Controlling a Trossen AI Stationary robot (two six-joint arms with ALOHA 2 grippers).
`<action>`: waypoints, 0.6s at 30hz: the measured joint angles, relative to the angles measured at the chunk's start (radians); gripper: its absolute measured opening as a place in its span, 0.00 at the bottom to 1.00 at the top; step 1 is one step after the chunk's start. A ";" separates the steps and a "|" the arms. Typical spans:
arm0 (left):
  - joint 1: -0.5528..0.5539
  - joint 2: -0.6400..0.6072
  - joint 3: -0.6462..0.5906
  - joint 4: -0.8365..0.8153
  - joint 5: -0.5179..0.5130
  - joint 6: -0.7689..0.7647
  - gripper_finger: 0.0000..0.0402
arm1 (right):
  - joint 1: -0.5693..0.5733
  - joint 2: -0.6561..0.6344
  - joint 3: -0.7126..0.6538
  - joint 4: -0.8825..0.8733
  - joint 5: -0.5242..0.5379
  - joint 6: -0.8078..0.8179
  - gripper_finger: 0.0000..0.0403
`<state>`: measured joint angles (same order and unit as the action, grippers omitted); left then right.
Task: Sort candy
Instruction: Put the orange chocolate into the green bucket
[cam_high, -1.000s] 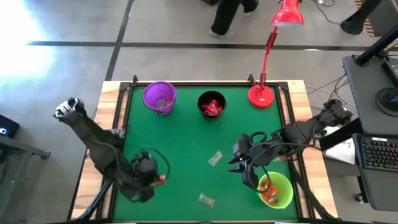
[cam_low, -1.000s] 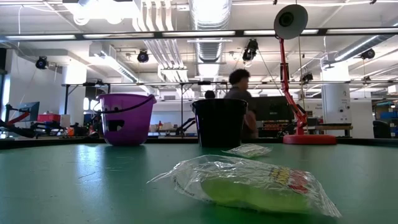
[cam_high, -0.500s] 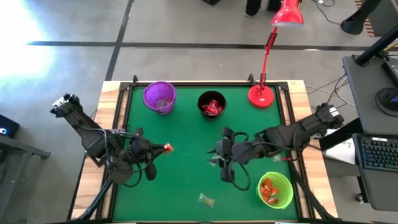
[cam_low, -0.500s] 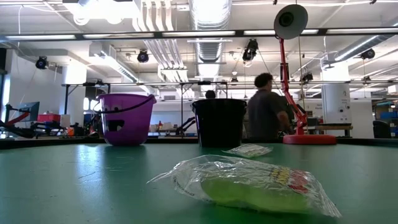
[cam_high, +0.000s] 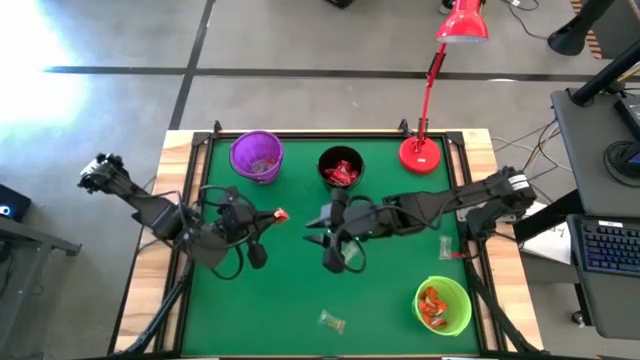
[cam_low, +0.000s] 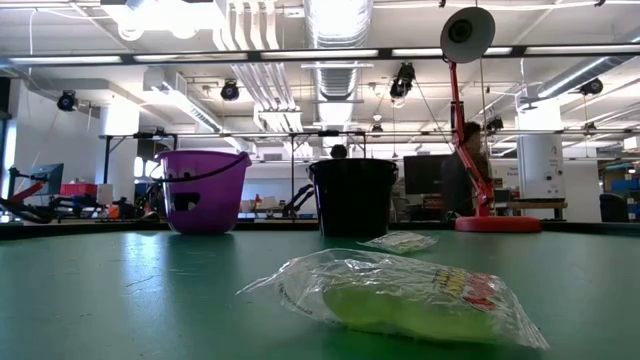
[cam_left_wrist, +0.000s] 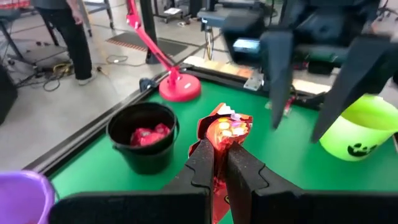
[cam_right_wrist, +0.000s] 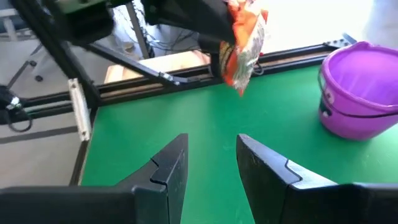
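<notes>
The left gripper (cam_high: 272, 214) is clamped on an orange-red candy (cam_high: 280, 214) and has swung up from the table's 7 o'clock corner to left of centre, around 9 o'clock, level with the right arm. The right gripper (cam_high: 322, 243) has left the green cup (cam_high: 443, 305) at 5 o'clock and crossed to mid-table; its fingers stand apart with nothing between them. Together these moves look like the makings of a hand-over, or of the left arm carrying its piece on towards the cups at 12 o'clock.

In the left wrist view the candy (cam_left_wrist: 225, 134) stands nearly upright out of the closed fingers (cam_left_wrist: 202, 163), long axis along them, crimped end pointing away from the wrist towards the right gripper; the black cup (cam_left_wrist: 142, 137), off to the left, already holds red sweets. In the right wrist view it (cam_right_wrist: 242, 46) hangs beyond the open fingers (cam_right_wrist: 169, 167), long axis roughly vertical, not touching them.

A clear-wrapped pale green candy (cam_high: 331, 320) lies at 6 o'clock, long axis across the low view (cam_low: 400, 295). A second pale piece (cam_low: 398, 241) lies farther back; from above it is probably hidden under the right arm. The purple cup (cam_high: 256, 155) stands at 11 o'clock.
</notes>
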<state>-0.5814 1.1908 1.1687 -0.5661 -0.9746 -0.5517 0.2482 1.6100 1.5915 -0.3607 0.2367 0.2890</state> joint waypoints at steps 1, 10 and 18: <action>0.012 0.000 0.000 0.021 0.007 0.018 0.00 | -0.008 0.008 0.007 -0.001 -0.002 0.000 0.32; 0.113 -0.001 0.000 0.190 0.191 0.188 0.00 | -0.064 0.074 0.093 0.006 0.001 -0.018 0.32; 0.142 0.000 0.000 0.200 0.233 0.237 0.00 | -0.077 0.077 0.133 -0.002 0.000 -0.032 0.32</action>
<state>-0.4397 1.1904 1.1687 -0.3665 -0.7414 -0.3148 0.1715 1.6871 1.7241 -0.3625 0.2366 0.2567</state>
